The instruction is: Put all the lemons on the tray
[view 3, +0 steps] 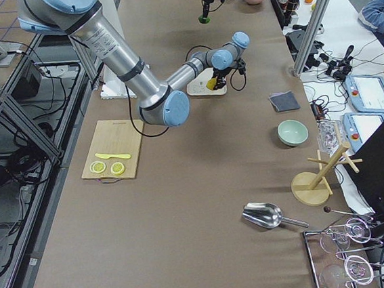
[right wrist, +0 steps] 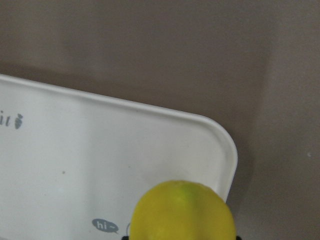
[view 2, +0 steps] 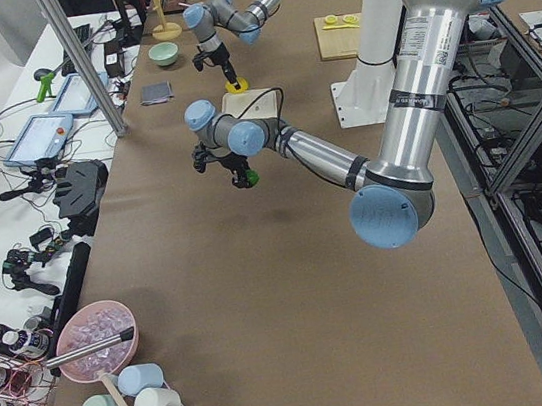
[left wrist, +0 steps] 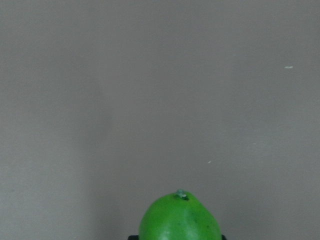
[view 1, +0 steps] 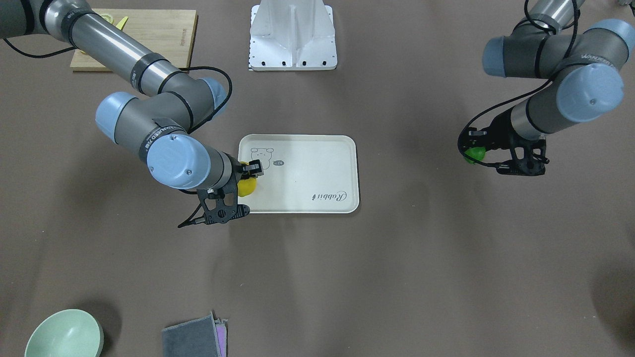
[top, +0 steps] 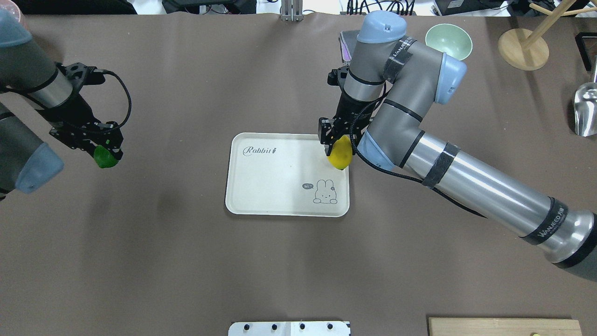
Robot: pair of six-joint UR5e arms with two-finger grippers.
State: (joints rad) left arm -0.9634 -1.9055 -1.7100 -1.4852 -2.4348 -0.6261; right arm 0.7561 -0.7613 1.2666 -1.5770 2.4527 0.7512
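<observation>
green lemon clamped in left gripper, nub tip pointing out past the fingers, held over table, well apart from tray | yellow lemon clamped in right gripper, long axis along the fingers, over the tray's rim

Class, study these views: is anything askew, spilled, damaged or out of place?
Nothing stands out. The right gripper holds the yellow lemon at the tray rim; the left gripper holds the green lemon over the table.
</observation>
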